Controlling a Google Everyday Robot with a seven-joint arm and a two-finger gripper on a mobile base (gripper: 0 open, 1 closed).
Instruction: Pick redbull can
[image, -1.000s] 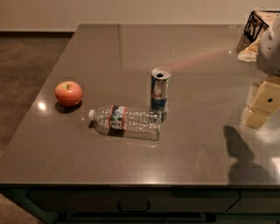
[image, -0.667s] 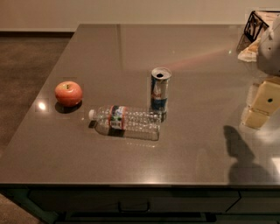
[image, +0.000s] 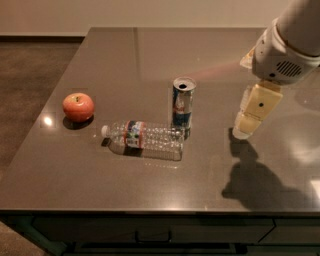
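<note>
Pincer (image: 243, 127) hovers above the tabletop (image: 125, 60), fully open, redbull can (image: 183, 104) upright to its left in view, so a careless sweep past 1 adjacent water bottle (image: 145, 140) could topple it.

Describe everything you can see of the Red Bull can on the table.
The redbull can is a slim metal can with blue and silver panels, a red logo and a silver top whose opening shows dark. It stands upright near the middle of the dark table, just behind the base end of the lying water bottle; whether they touch is unclear. Nothing grips it: the gripper hangs to the right of it in the view, apart from it.
</note>
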